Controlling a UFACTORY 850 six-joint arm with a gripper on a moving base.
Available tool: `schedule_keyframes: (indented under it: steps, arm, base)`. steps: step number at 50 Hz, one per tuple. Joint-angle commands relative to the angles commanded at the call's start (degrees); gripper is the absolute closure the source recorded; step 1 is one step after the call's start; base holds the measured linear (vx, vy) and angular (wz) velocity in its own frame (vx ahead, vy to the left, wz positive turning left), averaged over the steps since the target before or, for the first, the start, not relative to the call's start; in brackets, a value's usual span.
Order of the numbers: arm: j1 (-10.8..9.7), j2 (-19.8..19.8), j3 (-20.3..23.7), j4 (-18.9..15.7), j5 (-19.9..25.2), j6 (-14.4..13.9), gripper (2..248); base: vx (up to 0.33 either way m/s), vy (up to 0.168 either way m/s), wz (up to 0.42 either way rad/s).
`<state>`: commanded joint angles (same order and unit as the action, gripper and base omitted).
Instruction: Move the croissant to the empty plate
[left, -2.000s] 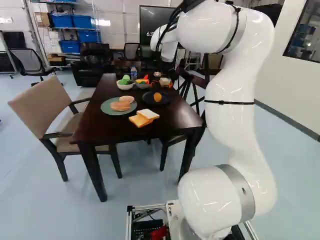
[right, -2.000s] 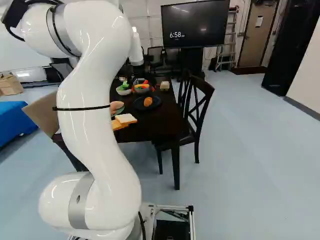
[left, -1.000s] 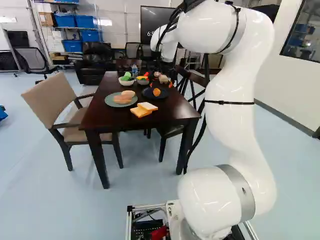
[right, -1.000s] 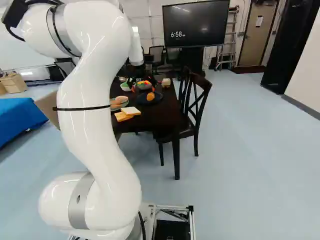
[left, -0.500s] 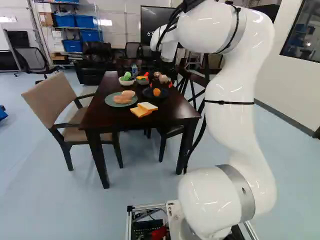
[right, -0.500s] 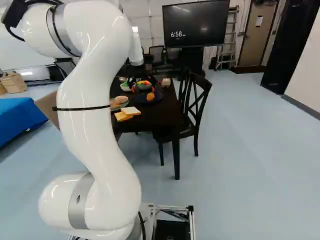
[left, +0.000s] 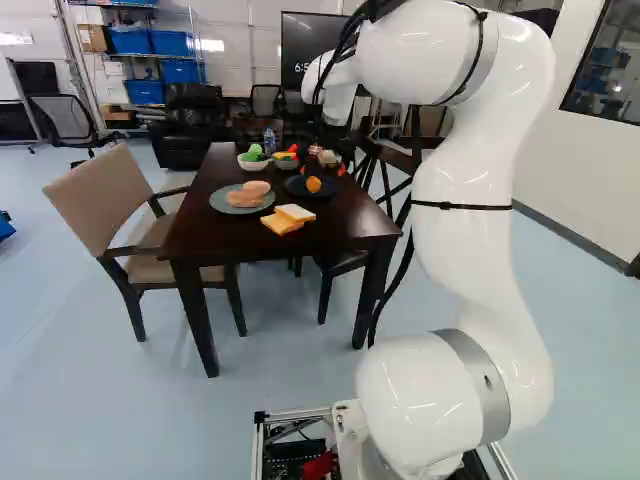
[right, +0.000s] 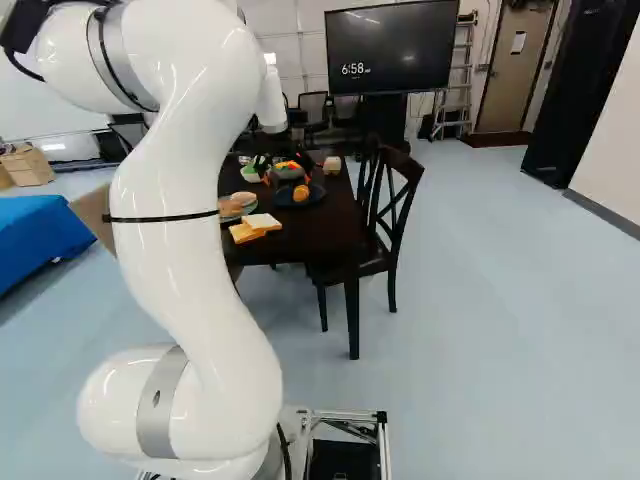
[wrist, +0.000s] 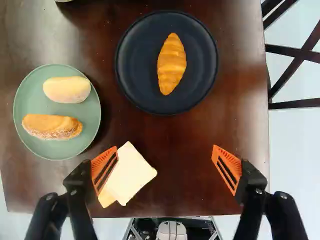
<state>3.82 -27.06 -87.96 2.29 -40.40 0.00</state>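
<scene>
Your big white arm (left: 465, 220) goes up from its round joint, bends over at the top and reaches out ahead, with its far end hanging down over the dark brown wooden worktop (left: 225, 225). Your two black fingers with orange pads (right: 307, 179) are wide apart, and they hold nothing between them. They point down at the worktop in the wrist view.

The golden-brown croissant (wrist: 171, 64) is ahead of your fingers, sitting on a round, dark plate (wrist: 132, 65). Beside that plate you can see a round green plate (wrist: 55, 154) with two bread rolls (wrist: 66, 89) on it. Two slices of bread (wrist: 131, 172) overlap on the worktop, close to one of your fingers. It looks as if that finger is over the edge of the bread, but they don't touch.

Farther back on the worktop you have a white bowl (left: 252, 166) of green food and a gray bowl (left: 284, 164) of bright food. A tan chair (left: 108, 195) with wooden arms stands at the left of the left base view. A dark wooden chair (right: 398, 205) with a crossed back is beside the worktop. Beyond, you can see a big black screen (right: 388, 50), and the floor (right: 500, 330) is pale blue.
</scene>
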Motion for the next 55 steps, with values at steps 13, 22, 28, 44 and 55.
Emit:
schedule_keyframes:
  steps: [13, 22, 28, 44, 55]
  arm:
    - [-0.13, 1.44, 2.77, -0.08, 3.02, 0.00, 3]
    - [-0.25, 2.77, 5.33, -0.15, 5.81, 0.00, 3]
    - [-0.33, 3.77, 7.27, -0.20, 7.92, 0.00, 3]
    - [-0.62, 6.99, 13.47, -0.37, 14.68, 0.00, 3]
    - [-0.86, 9.66, 18.61, -0.51, 20.28, 0.00, 3]
  base:
    - [0.000, 0.000, 0.000]
    - [0.000, 0.000, 0.000]
    - [0.000, 0.000, 0.000]
    - [0.000, 0.000, 0.000]
    - [0.000, 0.000, 0.000]
